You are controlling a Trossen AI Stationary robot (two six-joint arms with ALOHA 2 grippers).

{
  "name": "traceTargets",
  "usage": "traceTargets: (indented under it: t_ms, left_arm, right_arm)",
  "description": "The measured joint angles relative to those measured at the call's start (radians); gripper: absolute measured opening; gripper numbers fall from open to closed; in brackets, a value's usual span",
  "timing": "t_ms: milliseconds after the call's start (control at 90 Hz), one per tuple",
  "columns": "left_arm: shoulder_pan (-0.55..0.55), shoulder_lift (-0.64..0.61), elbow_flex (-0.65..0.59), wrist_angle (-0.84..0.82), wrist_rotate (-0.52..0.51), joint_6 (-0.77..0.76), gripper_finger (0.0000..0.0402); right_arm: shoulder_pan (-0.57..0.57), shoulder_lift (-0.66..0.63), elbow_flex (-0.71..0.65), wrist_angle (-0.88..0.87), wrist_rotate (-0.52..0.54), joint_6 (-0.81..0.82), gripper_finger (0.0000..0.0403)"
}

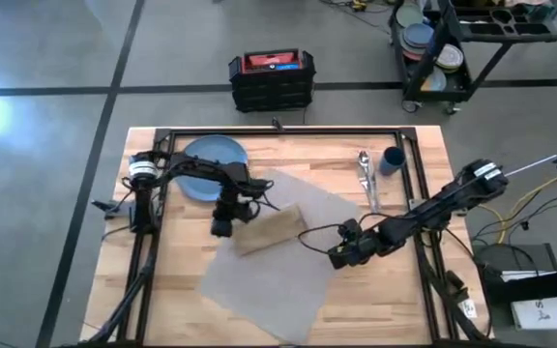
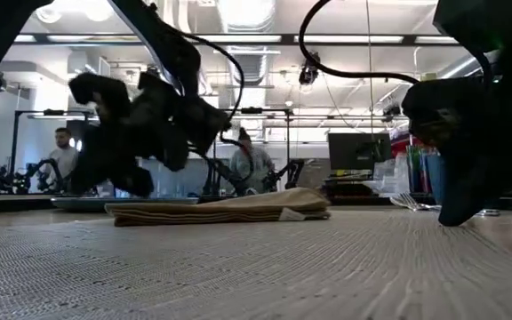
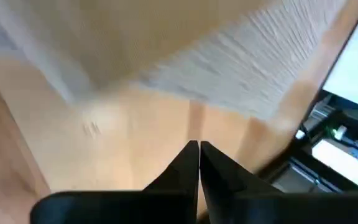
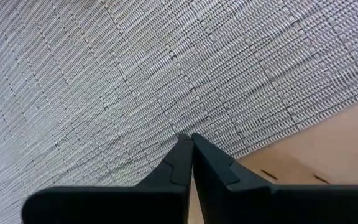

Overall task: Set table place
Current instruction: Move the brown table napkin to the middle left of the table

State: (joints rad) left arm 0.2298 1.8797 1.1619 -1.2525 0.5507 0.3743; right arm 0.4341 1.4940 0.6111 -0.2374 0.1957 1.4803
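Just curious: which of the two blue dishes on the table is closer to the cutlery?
The small dark-blue cup, standing right beside the cutlery; the round blue plate lies across the table.

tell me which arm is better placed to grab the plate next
Left, probably: its gripper is shut beside the napkin, with the blue plate close behind. The right gripper sits across the placemat.
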Motion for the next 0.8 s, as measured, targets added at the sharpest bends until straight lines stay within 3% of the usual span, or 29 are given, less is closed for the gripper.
traceTargets:
  t_ms: [111,278,367,478,800]
  left_arm:
    - [0.000,-0.117,-0.001,0.110,0.008,-0.050,0.0000]
    - [-0.006,-0.263,-0.050,0.555,-0.072,-0.147,0.0000]
    - [-0.011,-0.292,-0.092,0.787,-0.147,-0.191,0.0000]
    - [-0.011,-0.269,-0.117,0.960,-0.190,-0.239,0.0000]
    - [-0.034,-0.116,-0.120,1.025,-0.202,-0.253,0.0000]
  right_arm:
    - [0.000,-0.017,0.010,-0.009,0.019,-0.009,0.0000]
    - [0.000,-0.033,0.026,0.001,0.071,-0.027,0.0000]
    - [-0.003,-0.033,0.033,0.006,0.100,-0.037,0.0000]
    - [-0.018,-0.031,0.036,0.011,0.134,-0.040,0.0000]
    - [-0.098,0.014,0.036,0.021,0.142,-0.088,0.0000]
